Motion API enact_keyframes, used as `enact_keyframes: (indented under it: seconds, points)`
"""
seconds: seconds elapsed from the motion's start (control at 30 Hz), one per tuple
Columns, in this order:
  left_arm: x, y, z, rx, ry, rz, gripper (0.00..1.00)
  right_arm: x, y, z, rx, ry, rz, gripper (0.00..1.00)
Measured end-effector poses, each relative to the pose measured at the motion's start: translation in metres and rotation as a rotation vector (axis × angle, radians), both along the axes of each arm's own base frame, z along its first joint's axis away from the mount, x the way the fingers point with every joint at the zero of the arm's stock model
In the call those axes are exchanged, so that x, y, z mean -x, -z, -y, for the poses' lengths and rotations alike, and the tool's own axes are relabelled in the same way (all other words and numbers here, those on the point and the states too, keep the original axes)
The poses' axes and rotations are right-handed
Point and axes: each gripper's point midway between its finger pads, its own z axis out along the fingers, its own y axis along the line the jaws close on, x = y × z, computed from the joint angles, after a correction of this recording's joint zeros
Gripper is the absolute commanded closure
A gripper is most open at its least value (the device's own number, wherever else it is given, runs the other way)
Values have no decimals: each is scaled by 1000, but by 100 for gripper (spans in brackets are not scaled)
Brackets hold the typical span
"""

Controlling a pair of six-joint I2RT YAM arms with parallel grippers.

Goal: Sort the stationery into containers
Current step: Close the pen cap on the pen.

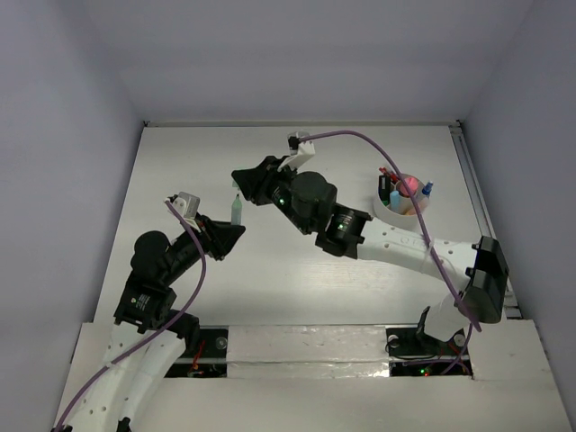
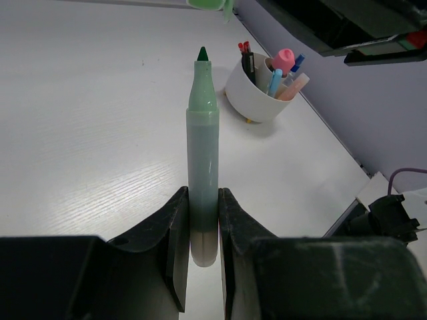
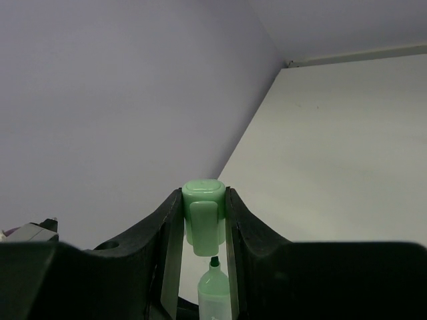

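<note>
Marker (image 2: 203, 140) clamped in left claw (image 2: 203, 199), cap (image 3: 204, 223) clamped in right claw (image 3: 203, 195), both well inside table (image 1: 180, 162) edges.

Uncapped green marker (image 2: 203, 153), cap (image 3: 203, 220) just beyond; filled white cup (image 2: 252, 100)

- marker (image 2: 203, 167): smooth, translucent green plastic
- cap (image 3: 204, 215): matt pale-green plastic
- cup (image 2: 247, 95): smooth whitish plastic, slight sheen
- table (image 2: 87, 133): white, fine wood-grain texture, satin
</note>
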Motion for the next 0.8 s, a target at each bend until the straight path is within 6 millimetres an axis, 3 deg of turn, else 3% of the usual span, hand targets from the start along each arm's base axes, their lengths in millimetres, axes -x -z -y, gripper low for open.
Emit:
enact_keyframes:
  seconds: [0.8]
  points:
    - [-2, 1, -4, -2, -27, -1, 100, 1, 25, -7, 95, 21, -31, 100]
